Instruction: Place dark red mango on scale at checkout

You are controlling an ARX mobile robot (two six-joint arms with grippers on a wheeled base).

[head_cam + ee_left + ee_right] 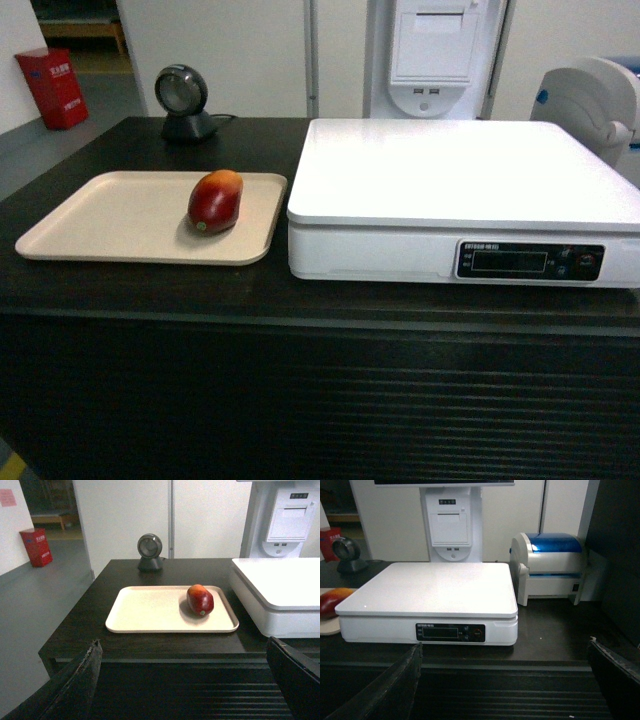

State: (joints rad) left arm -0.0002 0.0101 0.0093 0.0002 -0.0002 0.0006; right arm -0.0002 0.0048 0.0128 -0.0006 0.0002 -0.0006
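A: We count one dark red mango (215, 200), lying on the single beige tray (110, 220) at the table's (120, 290) nine o'clock side in the head view. Its long axis runs from one o'clock, the orange-yellow end, to seven o'clock, the green stem spot.

B: We also count one scale (450, 185), just beside the tray at three o'clock, its platform bare, and one round scanner (182, 100) at twelve o'clock of the tray.

A: The left pincer (185, 690) stands spread, pinching nothing.

B: The right pincer (505, 690) likewise stands spread, facing the scale's display.
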